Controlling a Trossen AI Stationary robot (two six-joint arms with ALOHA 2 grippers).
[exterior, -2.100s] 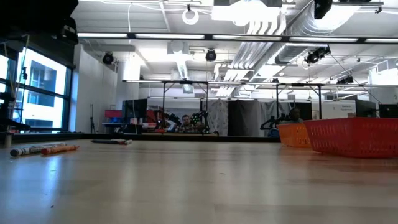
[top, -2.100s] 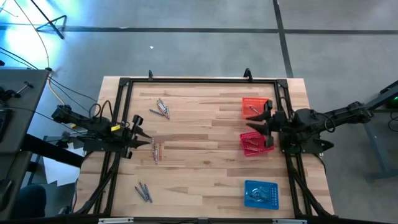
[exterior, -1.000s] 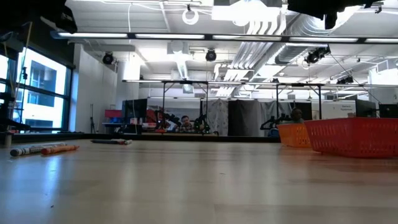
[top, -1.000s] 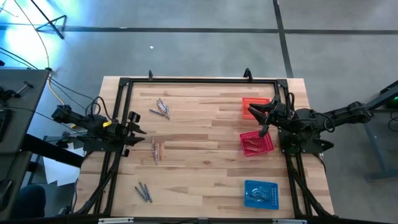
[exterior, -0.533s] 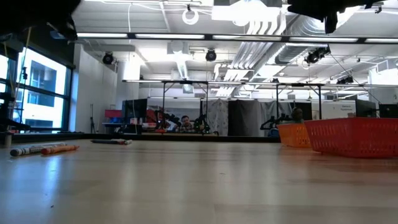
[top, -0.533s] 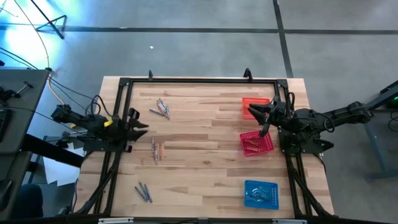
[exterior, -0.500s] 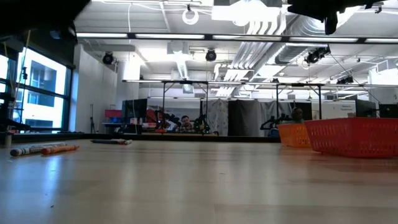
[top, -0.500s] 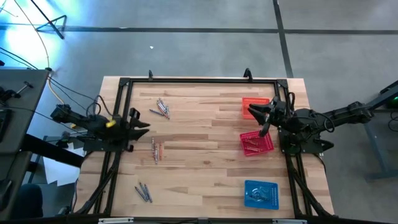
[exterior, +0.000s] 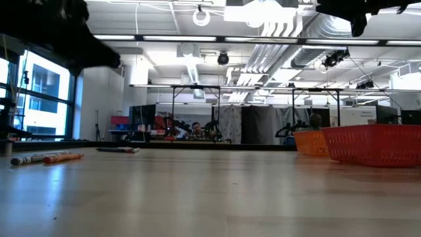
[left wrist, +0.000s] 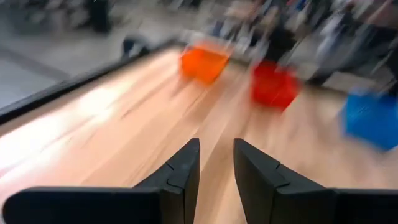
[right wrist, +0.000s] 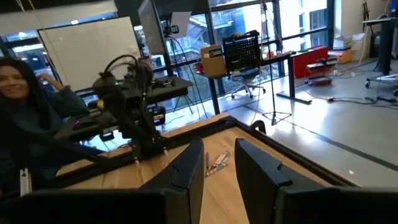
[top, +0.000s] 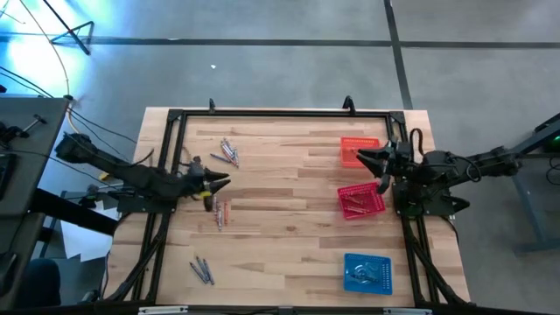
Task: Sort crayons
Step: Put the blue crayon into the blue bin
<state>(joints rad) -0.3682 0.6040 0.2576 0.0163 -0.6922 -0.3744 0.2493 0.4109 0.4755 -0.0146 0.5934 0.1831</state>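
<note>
Three groups of crayons lie flat on the wooden table: grey ones (top: 229,152) at the far left, orange and red ones (top: 220,211) at mid-left, grey ones (top: 202,270) at the near left. More crayons lie in the red basket (top: 360,200) and the blue basket (top: 367,272). My left gripper (top: 226,183) hangs above the table just beyond the orange and red group; its fingers (left wrist: 216,149) stand a narrow gap apart, holding nothing. My right gripper (top: 359,157) is raised over the orange basket (top: 359,144), with a narrow gap between its fingers (right wrist: 219,149), also holding nothing.
A black frame (top: 262,114) runs along the table's edges. The three baskets stand in a row along the right side. Bare wood lies in the table's middle (top: 289,227). A person (right wrist: 18,81) shows beyond the table's left side.
My left gripper has gone from the table's left edge toward the right, out over the table to a spot just beyond the orange and red crayons. The crayons and baskets have stayed where they were.
</note>
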